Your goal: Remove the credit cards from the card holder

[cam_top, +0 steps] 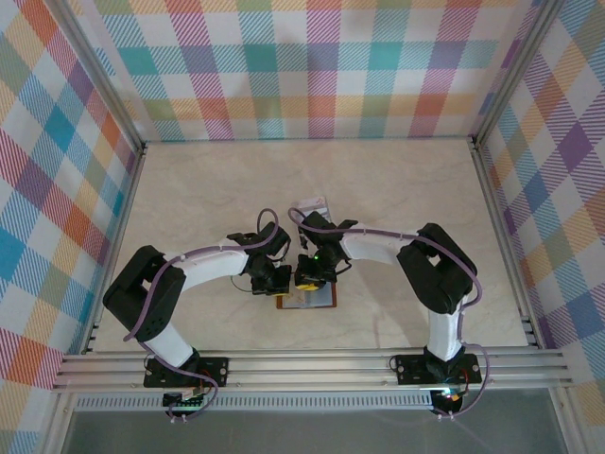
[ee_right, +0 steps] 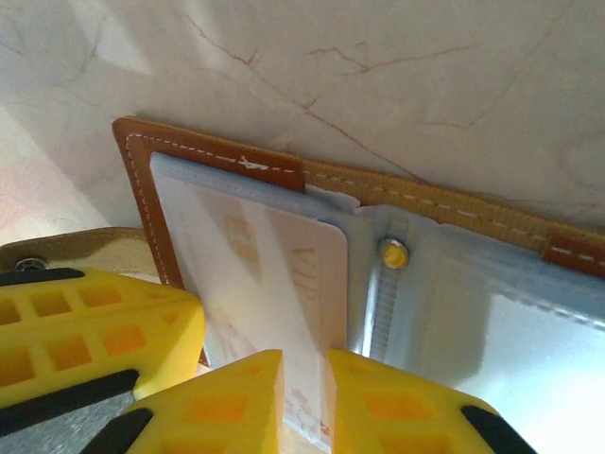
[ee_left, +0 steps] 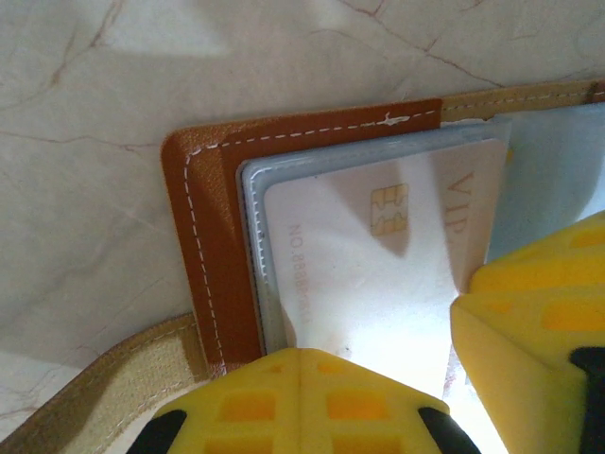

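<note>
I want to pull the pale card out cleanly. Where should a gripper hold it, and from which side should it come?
Probably the pale card by its free long edge near the holder's spine, at the right gripper. It lies flat in a clear sleeve, its far edges tucked toward the stitched brown border, so come from the spine side and slide it away from that border.

Pale marble tabletop (cam_top: 406, 189) — bright, pastel plaid walls (cam_top: 312, 66)

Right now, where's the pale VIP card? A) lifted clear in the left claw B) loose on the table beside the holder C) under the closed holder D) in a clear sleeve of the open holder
D: the pale card sits in a clear sleeve of the open card holder, brown edge around it.
</note>
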